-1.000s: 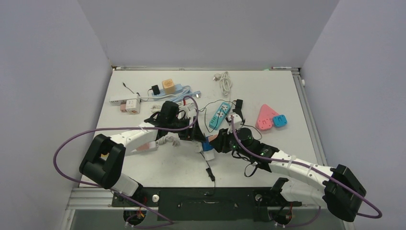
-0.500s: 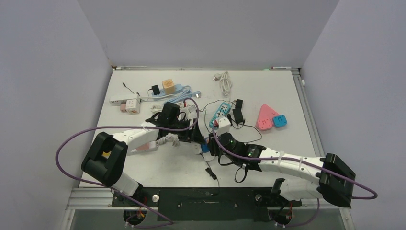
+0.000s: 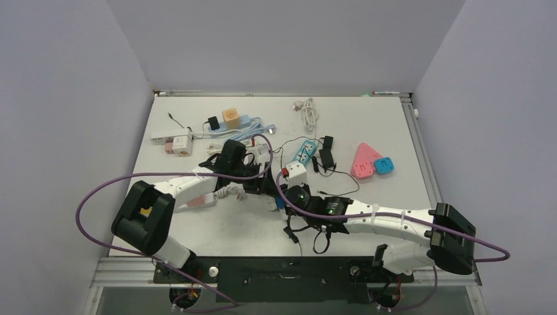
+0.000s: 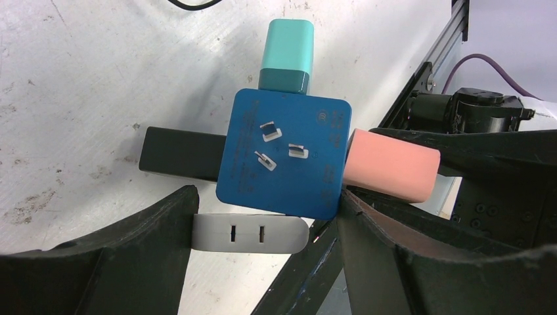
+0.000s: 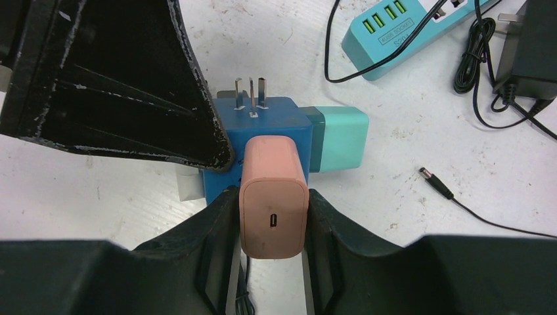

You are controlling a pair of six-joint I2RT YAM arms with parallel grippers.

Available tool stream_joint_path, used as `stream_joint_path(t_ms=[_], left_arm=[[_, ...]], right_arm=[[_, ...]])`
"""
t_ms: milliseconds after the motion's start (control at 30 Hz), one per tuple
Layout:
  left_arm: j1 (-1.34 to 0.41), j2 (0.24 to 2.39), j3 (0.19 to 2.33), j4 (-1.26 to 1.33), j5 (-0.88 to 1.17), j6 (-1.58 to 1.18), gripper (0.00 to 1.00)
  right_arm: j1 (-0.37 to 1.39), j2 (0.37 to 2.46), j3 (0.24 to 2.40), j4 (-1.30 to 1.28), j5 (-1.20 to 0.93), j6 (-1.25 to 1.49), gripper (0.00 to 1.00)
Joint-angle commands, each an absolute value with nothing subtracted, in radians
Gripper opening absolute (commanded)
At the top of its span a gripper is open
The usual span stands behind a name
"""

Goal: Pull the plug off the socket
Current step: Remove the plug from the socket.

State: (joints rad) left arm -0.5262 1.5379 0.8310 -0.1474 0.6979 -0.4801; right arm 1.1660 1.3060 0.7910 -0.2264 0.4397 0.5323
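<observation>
A blue cube socket (image 4: 282,154) is held above the table with its three metal prongs facing up. My left gripper (image 4: 266,200) is shut on it: one finger presses the end of a grey plug (image 4: 249,233), the other presses the cube's corner. A teal plug (image 4: 286,52), a black plug (image 4: 180,154) and a pink plug (image 5: 273,203) also sit in the cube's sides. My right gripper (image 5: 273,197) is shut on the pink plug, which still butts against the socket (image 5: 276,115). In the top view both grippers meet at the socket (image 3: 281,202).
A teal power strip (image 5: 401,33), a black adapter (image 5: 525,46) and a loose barrel connector (image 5: 435,182) lie just behind and right of the socket. Farther off are a pink triangular block (image 3: 364,159), a white coiled cable (image 3: 309,111) and an orange cube (image 3: 230,117).
My right arm has stretched out flatter, and its wrist has slid left toward the left gripper. Both grips stay as they were, and the left arm has hardly moved.
</observation>
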Motion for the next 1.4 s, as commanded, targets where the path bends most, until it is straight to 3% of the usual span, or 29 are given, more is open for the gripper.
stream_joint_path(t_ms=[0, 733, 1067, 1367], left_arm=[[-0.557, 1.54, 0.88, -0.057, 0.763, -0.54, 0.08], [-0.557, 1.55, 0.885, -0.07, 0.757, -0.531, 0.07], [-0.557, 1.552, 0.888, -0.077, 0.747, -0.527, 0.04], [-0.557, 1.56, 0.894, -0.099, 0.731, -0.52, 0.02]], right_arm=[[1.194, 1.279, 0.825, -0.044, 0.314, 0.537, 0.05], [0.898, 1.091, 0.597, 0.267, -0.289, 0.618, 0.05], [0.874, 1.112, 0.609, 0.251, -0.323, 0.624, 0.05], [0.875, 1.222, 0.732, 0.053, -0.277, 0.688, 0.05]])
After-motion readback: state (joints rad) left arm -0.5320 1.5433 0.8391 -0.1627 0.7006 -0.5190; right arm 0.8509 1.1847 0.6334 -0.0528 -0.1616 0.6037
